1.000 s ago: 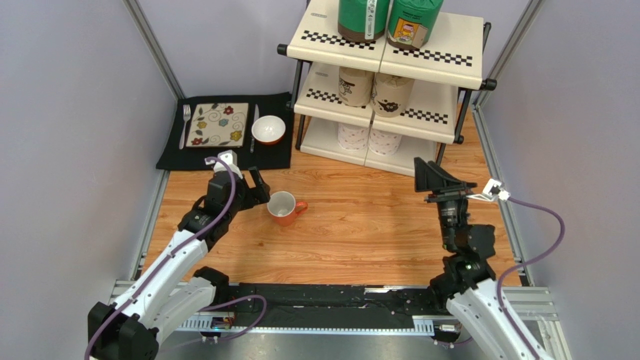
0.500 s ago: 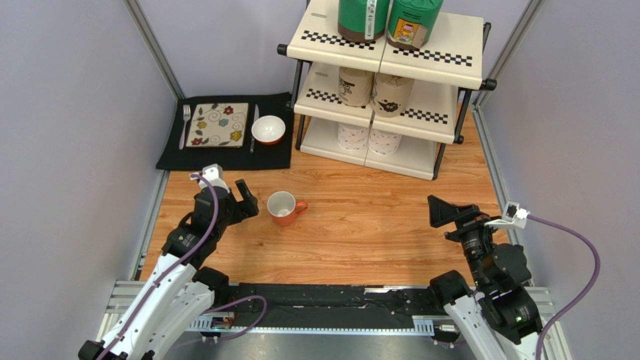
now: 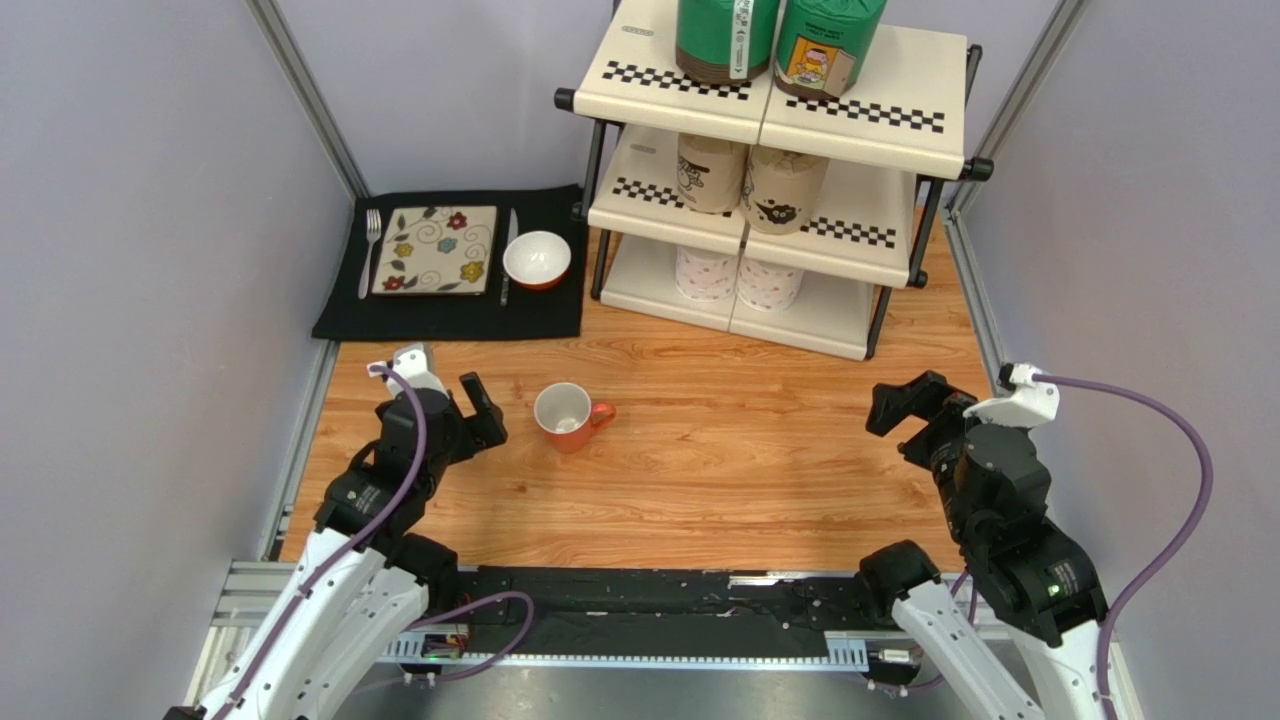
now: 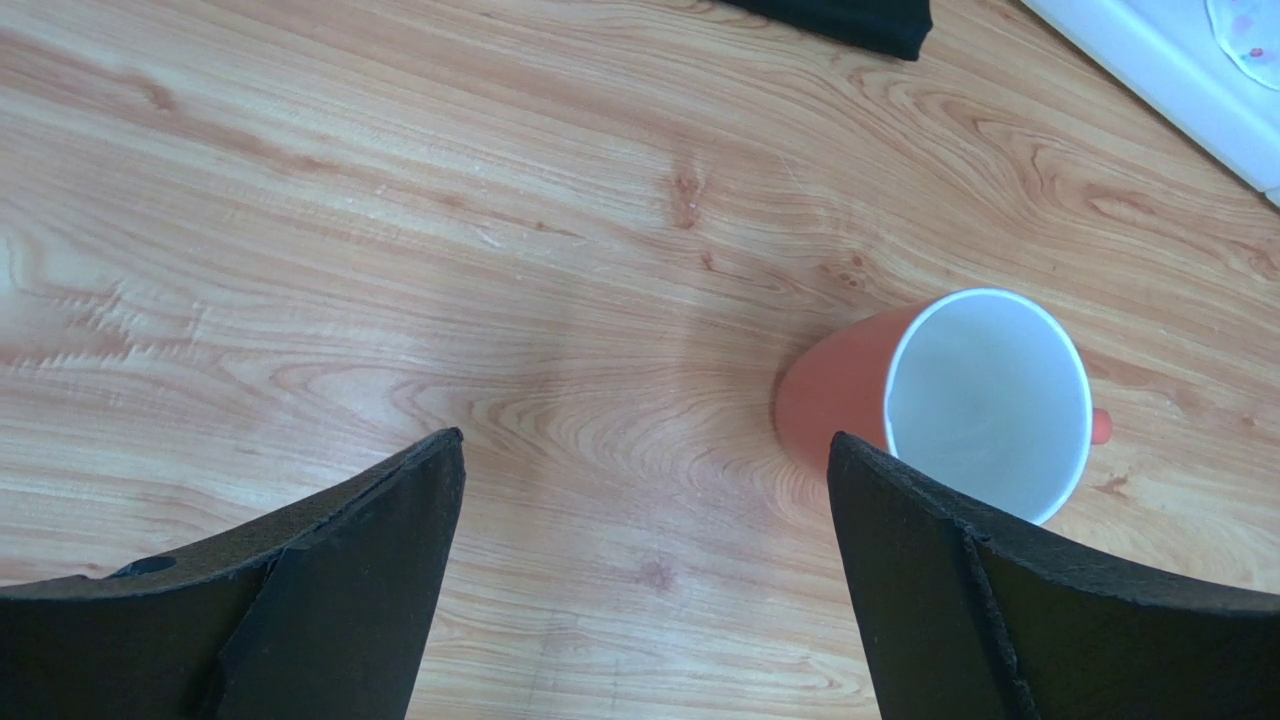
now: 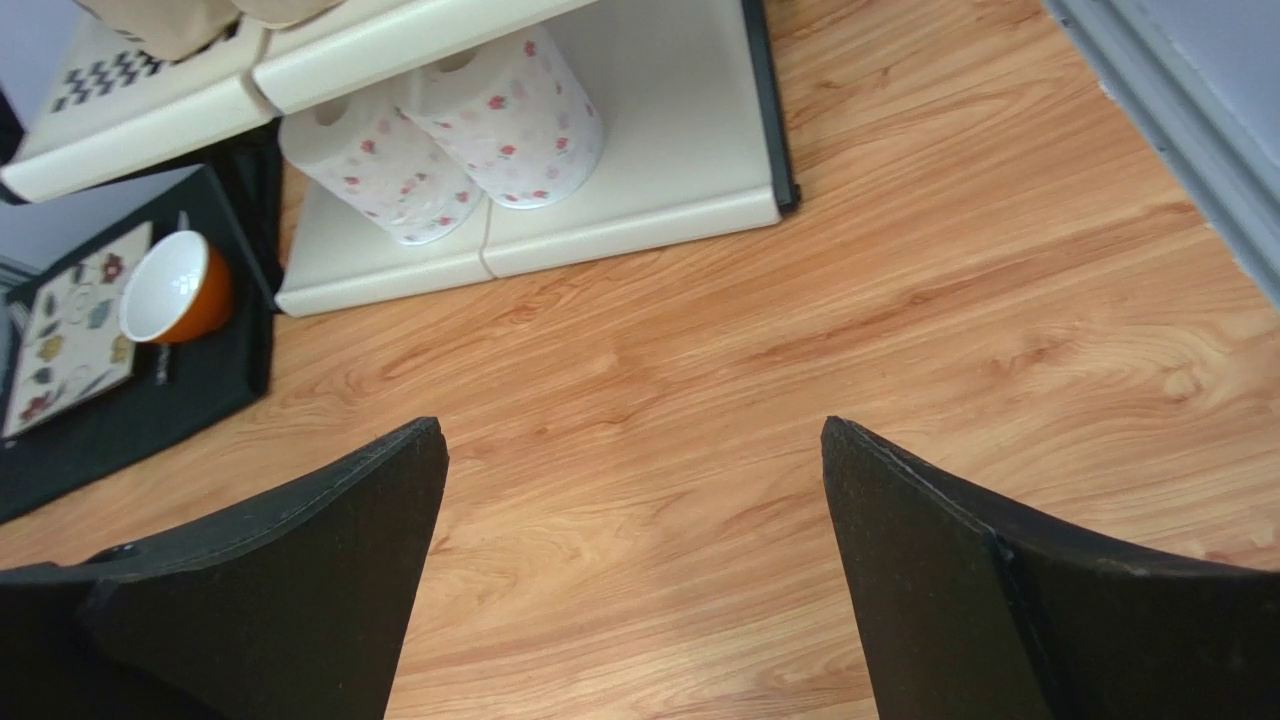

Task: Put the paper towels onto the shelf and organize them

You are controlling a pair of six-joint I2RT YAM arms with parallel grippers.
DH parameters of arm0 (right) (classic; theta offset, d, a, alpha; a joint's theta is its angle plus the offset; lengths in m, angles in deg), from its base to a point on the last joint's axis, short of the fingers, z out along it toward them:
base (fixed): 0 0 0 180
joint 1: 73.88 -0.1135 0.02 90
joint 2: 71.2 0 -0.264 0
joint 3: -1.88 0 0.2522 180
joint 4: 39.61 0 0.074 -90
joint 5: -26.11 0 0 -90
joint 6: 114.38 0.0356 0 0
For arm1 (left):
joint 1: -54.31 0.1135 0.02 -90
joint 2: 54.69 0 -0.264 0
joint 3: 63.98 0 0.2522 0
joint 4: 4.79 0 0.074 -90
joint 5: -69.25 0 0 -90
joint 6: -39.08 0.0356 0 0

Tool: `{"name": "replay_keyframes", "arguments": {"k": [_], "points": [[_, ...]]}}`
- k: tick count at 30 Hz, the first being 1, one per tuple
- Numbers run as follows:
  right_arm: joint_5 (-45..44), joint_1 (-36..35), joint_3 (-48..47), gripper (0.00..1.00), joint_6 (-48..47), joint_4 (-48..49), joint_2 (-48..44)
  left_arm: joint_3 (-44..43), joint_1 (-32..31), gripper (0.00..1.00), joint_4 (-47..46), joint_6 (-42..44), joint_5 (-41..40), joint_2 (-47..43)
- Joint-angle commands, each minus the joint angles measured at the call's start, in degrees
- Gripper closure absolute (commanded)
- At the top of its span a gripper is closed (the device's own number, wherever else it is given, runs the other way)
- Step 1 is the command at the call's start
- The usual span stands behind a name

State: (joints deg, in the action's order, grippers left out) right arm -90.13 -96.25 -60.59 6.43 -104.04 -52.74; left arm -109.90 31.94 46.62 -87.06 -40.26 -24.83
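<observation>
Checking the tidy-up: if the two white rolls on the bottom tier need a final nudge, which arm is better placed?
Right, probably. The right gripper is open, and its wrist view faces the white rolls on the shelf. The left gripper is open beside the mug, farther off.

You can't see the tops of the green-wrapped paper rolls (image 3: 729, 38) on the cream checkered three-tier rack (image 3: 917, 83): frame edge cuts them. Its middle panel half-hides the white rolls (image 3: 706, 275).
</observation>
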Motion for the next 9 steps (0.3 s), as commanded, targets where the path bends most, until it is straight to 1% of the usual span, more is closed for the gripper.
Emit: {"name": "replay_keyframes", "arguments": {"k": [1,9], "points": [[-4.69,-0.22,-0.95,0.01,-3.74,0.14,1.76,0.96,0.31,0.01,0.50,-0.33,-1.50,-1.48],[-4.43,-0.22,0.63,0.01,-3.74,3.48,0.00,0.96,0.31,0.01,0.76,-1.83,-3.69,-1.57]]}}
